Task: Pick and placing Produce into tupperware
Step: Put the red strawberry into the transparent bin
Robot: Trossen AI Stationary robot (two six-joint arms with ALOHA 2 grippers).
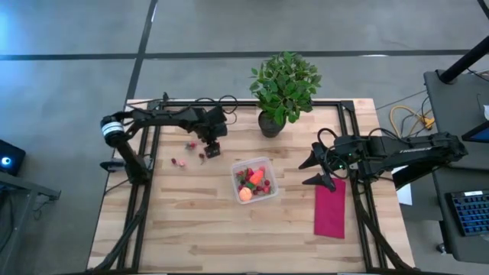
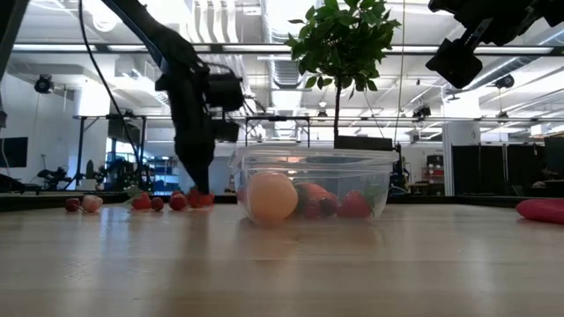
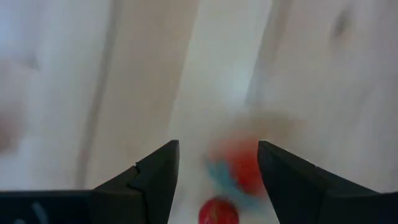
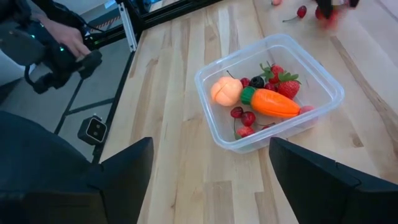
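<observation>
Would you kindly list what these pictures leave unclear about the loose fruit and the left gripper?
- Left wrist view: the red fruit between the left gripper fingers is blurred; contact cannot be told.
- High view: the loose strawberries are too small to count.
- Low view: the left arm hides part of the strawberry row.
- Right wrist view: the picture's top edge cuts off the loose fruit beyond the tupperware.

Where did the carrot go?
The carrot lies inside the tupperware mid-table, beside the peach-orange fruit, with strawberries around it.
</observation>
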